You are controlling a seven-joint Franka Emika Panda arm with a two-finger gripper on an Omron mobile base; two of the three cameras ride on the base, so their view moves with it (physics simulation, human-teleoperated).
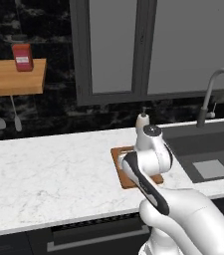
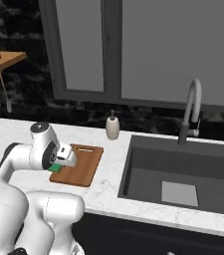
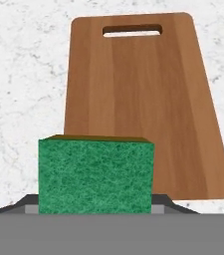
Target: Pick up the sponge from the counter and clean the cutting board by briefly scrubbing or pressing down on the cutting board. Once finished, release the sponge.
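Where the white marble tabletop (image 1: 49, 174) runs across the middle of the left base view, a dark sink (image 2: 183, 172) is sunk into its right end, a curved grey faucet (image 2: 192, 112) rising behind the basin. Window panes (image 1: 158, 45) fill the upper frame above a black stone wall.

Wooden wall shelf (image 1: 14, 77) at upper left of the left base view, a red box (image 1: 22, 57) standing on it, two utensils (image 1: 6, 119) hanging below.

Cutting board (image 3: 143, 104): reddish-brown, flat on the tabletop just left of the sink, handle slot at its far end. In the hand view it fills the centre, tapering toward the top of the frame.

Soap dispenser (image 2: 113, 126): cream bottle, upright on the tabletop behind the board, near the sink's back corner.

Sponge (image 3: 96, 174): green face toward the hand camera, lower centre of that view, in front of the board's near end. In the right base view a sliver of green shows at the board's near left corner, under the arm's hand.

Pincer (image 2: 58, 164): set wide with the sponge between its fingers, poised over the board's near left corner. Whether the sponge presses on the wood cannot be told.
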